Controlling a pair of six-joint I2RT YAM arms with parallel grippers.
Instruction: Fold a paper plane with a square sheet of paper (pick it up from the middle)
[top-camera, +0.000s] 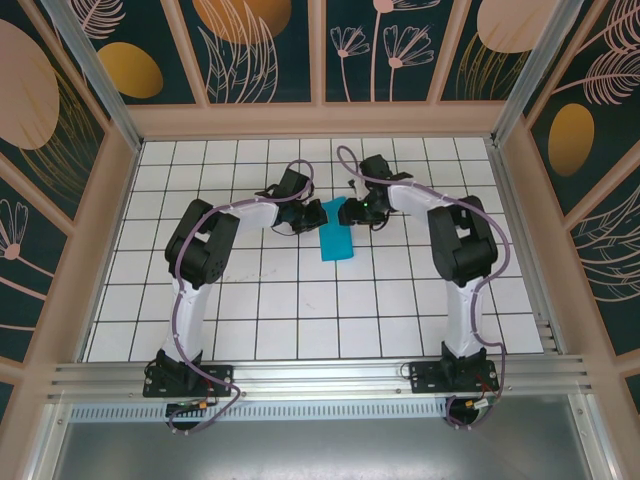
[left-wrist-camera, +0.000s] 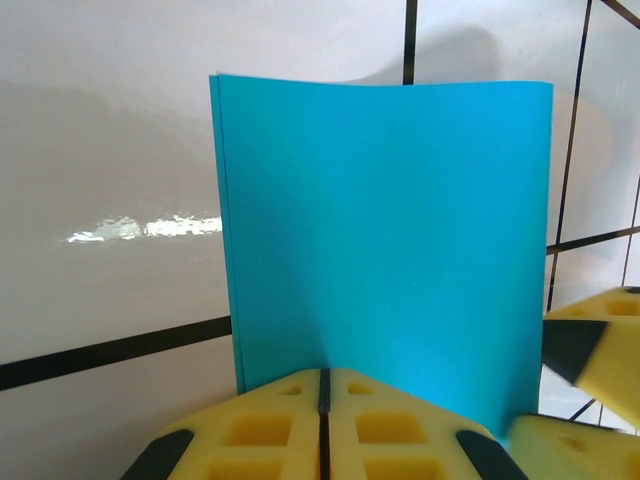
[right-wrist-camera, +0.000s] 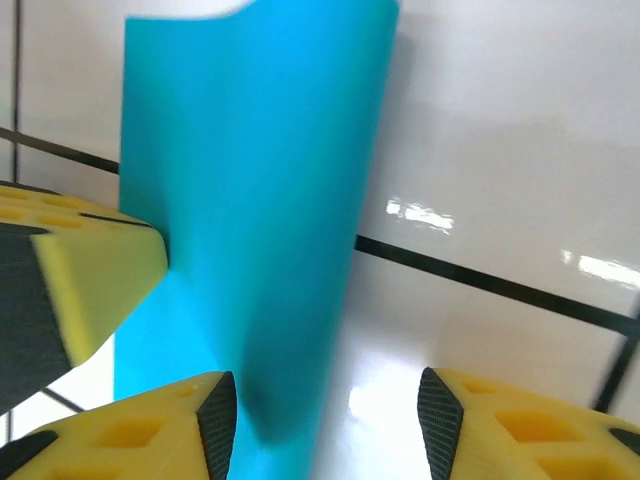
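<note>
The square sheet of paper (top-camera: 335, 243) is teal-blue and folded double into a narrow rectangle, lying mid-table with its far end between my two grippers. My left gripper (top-camera: 312, 214) is shut, its yellow jaws meeting on the sheet, and the paper (left-wrist-camera: 390, 230) stretches away from the tips. My right gripper (top-camera: 347, 211) is open. In the right wrist view the paper (right-wrist-camera: 250, 200) curls up by the right gripper's (right-wrist-camera: 325, 420) left finger, with bare tile across the rest of the gap. No paper plane shape shows.
The white grid-tiled table (top-camera: 250, 310) is walled by a wooden frame with patterned panels (top-camera: 320, 120). An aluminium rail (top-camera: 320, 375) runs along the near edge by the arm bases. Each arm's purple cable (top-camera: 185, 300) loops beside it.
</note>
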